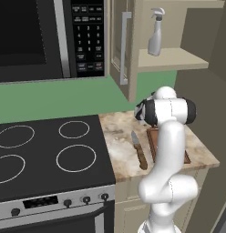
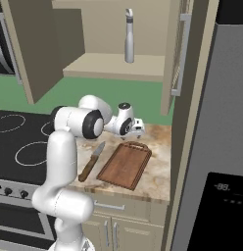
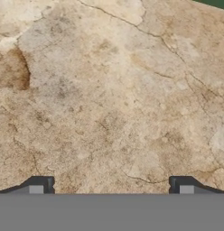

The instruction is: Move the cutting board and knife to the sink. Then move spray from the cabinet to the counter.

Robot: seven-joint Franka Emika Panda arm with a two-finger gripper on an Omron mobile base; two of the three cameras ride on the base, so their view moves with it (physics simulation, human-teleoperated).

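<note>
— Right base view first: where do the board and knife lie, and which way do they run?

— Both lie flat on the table (image 2: 157, 142), side by side but apart. The board (image 2: 125, 165) has its long axis running from the table's front edge back toward the wall, slanted a little to the right as it goes back; its handle end is the far end, near my gripper (image 2: 138, 128). The knife (image 2: 91, 162) lies to its left, roughly parallel, brown handle toward the front edge, silver blade pointing back toward the wall. In the left base view the knife (image 1: 139, 150) shows the same way, tip away from the front edge, with the board (image 1: 153, 143) mostly hidden behind my arm.

— And the spray?

— It stands upright on the shelf (image 2: 113, 66) of the open cabinet (image 2: 35, 59), well above the table. In the left base view the spray (image 1: 156, 38) has its nozzle head turned to the left.

— Your gripper?

— My fingers are spread fully apart and hold nothing. In the hand view the two fingertips (image 3: 41, 184) stand wide, with bare marbled stone (image 3: 109, 99) between and beyond them. The gripper hangs low over the table just behind the board's handle end; whether it touches the stone I cannot tell.
</note>
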